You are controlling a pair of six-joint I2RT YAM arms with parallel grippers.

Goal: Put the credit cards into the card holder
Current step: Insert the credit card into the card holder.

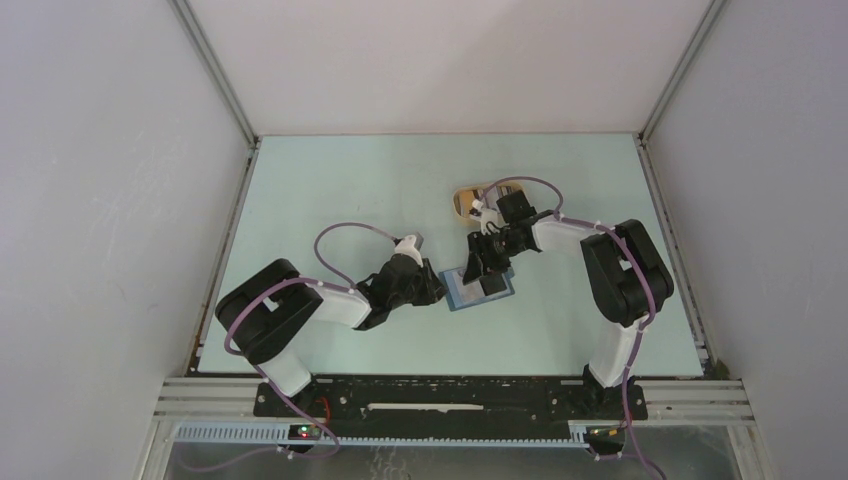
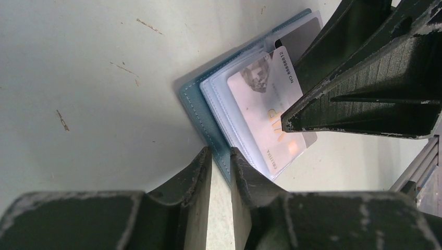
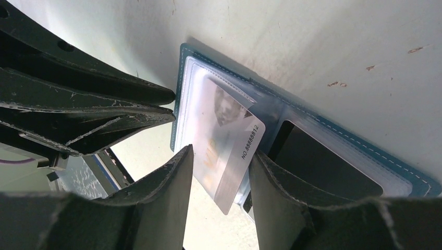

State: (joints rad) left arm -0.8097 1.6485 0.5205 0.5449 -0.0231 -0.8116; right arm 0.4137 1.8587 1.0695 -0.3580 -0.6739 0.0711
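left claw pinches the wallet edge; right claw straddles the white card, half tucked into the wallet, grip unclear. pulling away crooked could drag the card out.

From above, the right gripper covered part of the card holder, and what lay under its jaws was too small to read. Beyond those jaws, the wrist hid part of the tray. In the left wrist view its fingers hid the dark card's far part. Whether the left gripper pinched the holder's edge was unclear.
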